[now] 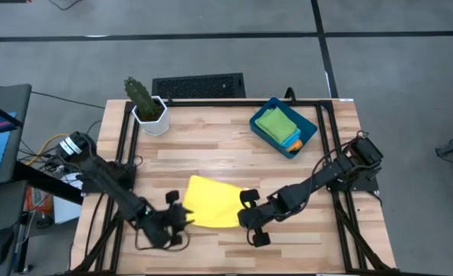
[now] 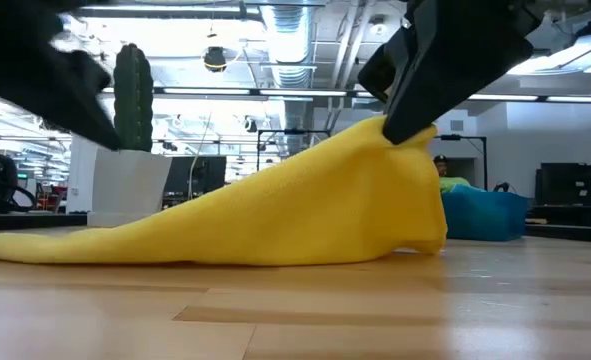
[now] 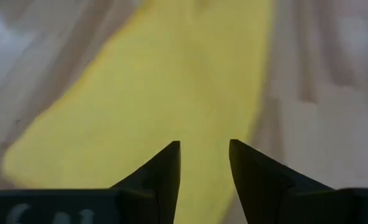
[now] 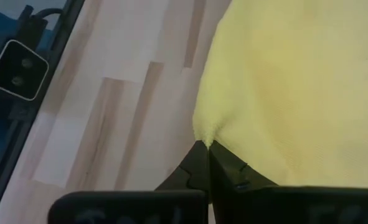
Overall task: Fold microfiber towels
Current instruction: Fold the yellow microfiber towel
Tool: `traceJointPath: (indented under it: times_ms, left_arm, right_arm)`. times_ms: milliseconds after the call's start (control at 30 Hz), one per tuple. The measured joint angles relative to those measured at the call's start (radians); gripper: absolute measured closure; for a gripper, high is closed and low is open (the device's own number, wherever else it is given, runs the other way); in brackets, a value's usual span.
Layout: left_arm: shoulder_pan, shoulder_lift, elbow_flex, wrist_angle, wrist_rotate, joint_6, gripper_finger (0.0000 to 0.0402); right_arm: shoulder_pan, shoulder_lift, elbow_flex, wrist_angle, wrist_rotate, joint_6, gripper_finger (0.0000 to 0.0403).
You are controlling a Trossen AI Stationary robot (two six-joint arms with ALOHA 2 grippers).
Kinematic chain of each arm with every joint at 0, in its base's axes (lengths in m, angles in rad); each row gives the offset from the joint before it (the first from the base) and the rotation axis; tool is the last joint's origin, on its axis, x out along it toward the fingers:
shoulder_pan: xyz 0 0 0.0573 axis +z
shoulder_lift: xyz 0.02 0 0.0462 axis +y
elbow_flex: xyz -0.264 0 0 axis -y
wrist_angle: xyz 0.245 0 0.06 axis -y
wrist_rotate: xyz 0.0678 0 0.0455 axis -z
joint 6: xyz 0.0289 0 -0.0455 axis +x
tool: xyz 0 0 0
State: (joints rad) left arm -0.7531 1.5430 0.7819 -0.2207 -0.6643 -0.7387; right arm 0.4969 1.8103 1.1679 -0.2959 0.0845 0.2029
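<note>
Right gripper: pinched on yellow towel edge, lifted.
Left gripper: parted, empty, over towel.
Advice: edges are best aligned before release.

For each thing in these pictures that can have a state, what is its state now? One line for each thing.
Large bright yellow microfiber towel: on the table, one edge lifted by the right gripper.
Right gripper: shut on the towel's edge.
Left gripper: open, above the towel, holding nothing.
Dark teal plastic bin: holds stacked towels, green towel on top.
Cactus in white pot: upright.
</note>
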Motion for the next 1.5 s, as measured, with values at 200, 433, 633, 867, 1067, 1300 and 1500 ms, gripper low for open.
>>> traceJointPath:
  times_ms: [200, 433, 633, 867, 1067, 1300, 1500]
  left_arm:
    - [-0.115, 0.11, -0.056, 0.168, -0.053, 0.052, 0.0271]
    - [-0.135, 0.234, -0.062, 0.141, -0.061, 0.019, 0.0271]
    - [-0.13, 0.24, -0.059, 0.093, -0.069, -0.035, 0.0271]
    - [-0.116, 0.239, -0.061, 0.091, -0.048, -0.092, 0.0271]
    - [-0.098, 0.241, -0.065, 0.138, -0.058, -0.061, 0.0271]
    - [-0.073, 0.244, -0.066, 0.21, -0.044, -0.026, 0.0271]
    - [-0.064, 0.245, -0.067, 0.23, -0.055, -0.025, 0.0271]
  right_arm:
    - [0.0, 0.0, 0.001, -0.014, 0.0, 0.007, 0.0374]
    - [-0.01, 0.0, 0.001, -0.012, 0.0, 0.01, 0.0382]
    - [-0.014, 0.0, 0.001, -0.025, -0.003, 0.042, 0.0374]
    - [0.009, 0.0, 0.001, -0.044, -0.067, 0.098, 0.0353]
    - [0.067, 0.0, 0.001, -0.085, -0.085, 0.208, 0.0319]
    - [0.145, 0.0, 0.001, -0.119, 0.002, 0.279, 0.0263]
    - [0.247, 0.001, -0.065, 0.022, 0.265, 0.184, 0.0229]
